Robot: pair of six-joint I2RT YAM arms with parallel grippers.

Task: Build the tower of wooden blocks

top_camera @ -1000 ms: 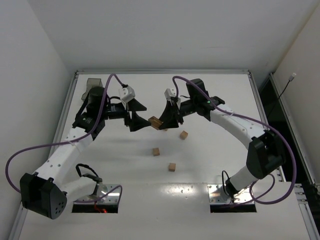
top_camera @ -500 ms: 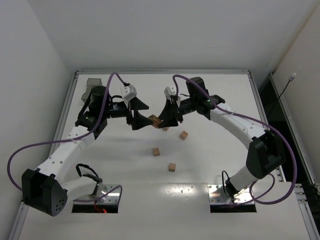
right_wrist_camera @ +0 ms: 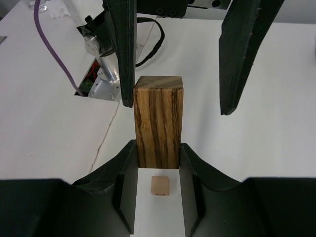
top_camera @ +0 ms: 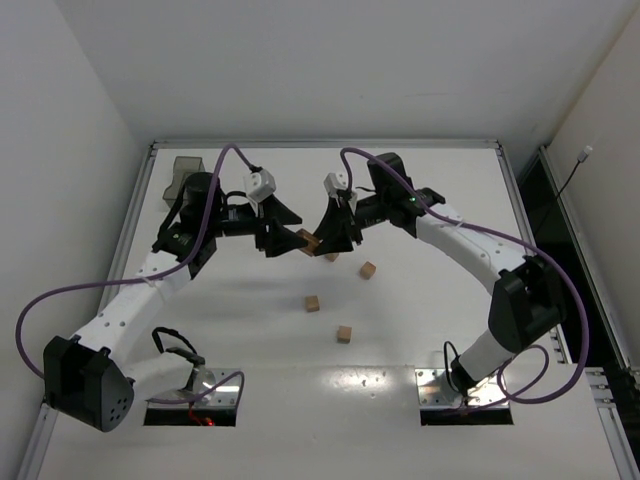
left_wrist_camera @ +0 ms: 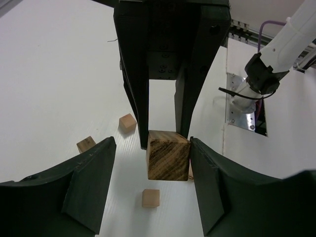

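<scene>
We hold the long streaked wood block (right_wrist_camera: 158,123) by one end in our right gripper (right_wrist_camera: 157,150), mid-air over the table (top_camera: 250,335), its long axis pointing at our left gripper (left_wrist_camera: 151,142), whose fingers stand wide around the free end

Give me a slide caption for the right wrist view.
Right gripper grips a striped wood block, its far end between the left gripper's open fingers.
</scene>
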